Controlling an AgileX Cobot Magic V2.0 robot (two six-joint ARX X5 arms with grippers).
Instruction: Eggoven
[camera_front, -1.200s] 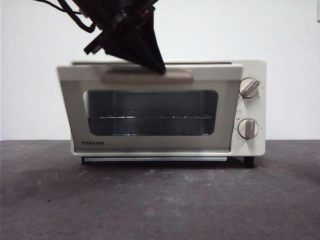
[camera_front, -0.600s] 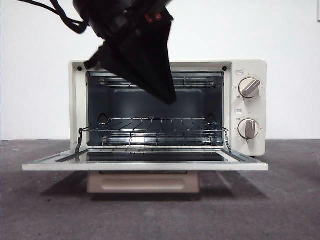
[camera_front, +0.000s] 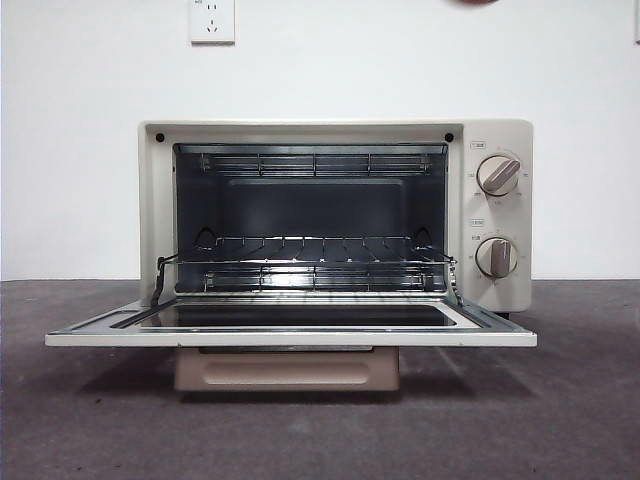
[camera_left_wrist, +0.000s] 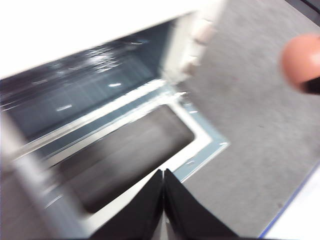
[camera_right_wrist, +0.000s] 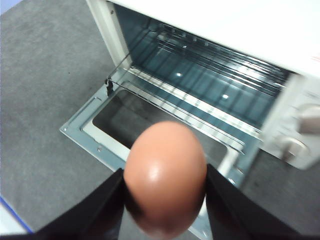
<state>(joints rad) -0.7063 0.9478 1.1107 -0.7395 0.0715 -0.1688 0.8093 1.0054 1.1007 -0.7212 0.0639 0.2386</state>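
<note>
The right gripper (camera_right_wrist: 165, 200) has its two black jaws spread around the egg (camera_right_wrist: 165, 177), one jaw pressed to each side of it, so the egg sits clamped between them. In the right wrist view the reddish-brown egg hangs above and in front of the oven (camera_right_wrist: 280, 55), over the outer edge of the lowered door (camera_right_wrist: 95, 132) and clear of it.

The left gripper (camera_left_wrist: 163, 172) has its jaws pressed together to a point and holds nothing. It hangs above and in front of the door's front edge. The left wrist view is blurred. At one edge of it the egg (camera_left_wrist: 300, 60) shows as a soft orange shape with a bit of black jaw against it, well apart from the left gripper.

In the front view neither arm shows. Nearest lies the grey tabletop (camera_front: 320, 430). On it stands the cream oven (camera_front: 150, 200), its door (camera_front: 290, 335) folded down flat toward the camera, the beige handle (camera_front: 287, 368) hanging beneath the door's front edge. Behind the door the dark inside is open, with a wire rack (camera_front: 310, 250) across it. To the right of the opening sit the upper knob (camera_front: 498, 175) and the lower knob (camera_front: 496, 257). Behind the oven is a white wall with a socket (camera_front: 212, 20) above.
</note>
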